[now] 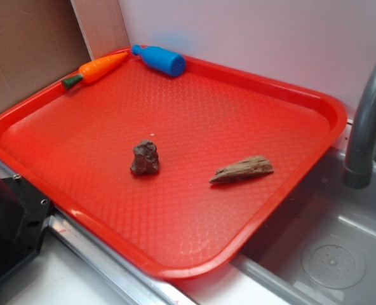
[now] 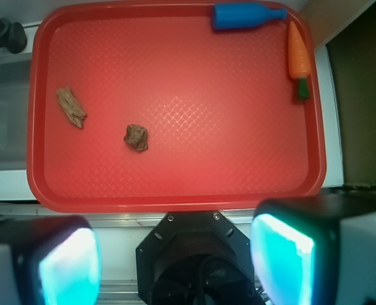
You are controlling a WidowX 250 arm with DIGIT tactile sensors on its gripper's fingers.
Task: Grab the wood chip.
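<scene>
The wood chip [image 1: 242, 170] is a flat, tapered, light tan sliver lying on the red tray [image 1: 251, 82], toward its right side. From the wrist view the wood chip [image 2: 71, 107] sits at the tray's left, well away from me. My gripper [image 2: 175, 260] hangs high above the robot base, off the tray's near edge, open with nothing between its wide-apart fingers [image 2: 282, 254]. The gripper does not show in the exterior view.
A dark reddish-brown rock [image 1: 145, 157] [image 2: 136, 137] lies near the tray's middle. A blue bottle [image 1: 159, 60] [image 2: 246, 16] and an orange toy carrot [image 1: 98, 68] [image 2: 298, 58] rest at the tray's far edge. A grey faucet [image 1: 369, 121] and sink [image 1: 331, 254] adjoin the tray.
</scene>
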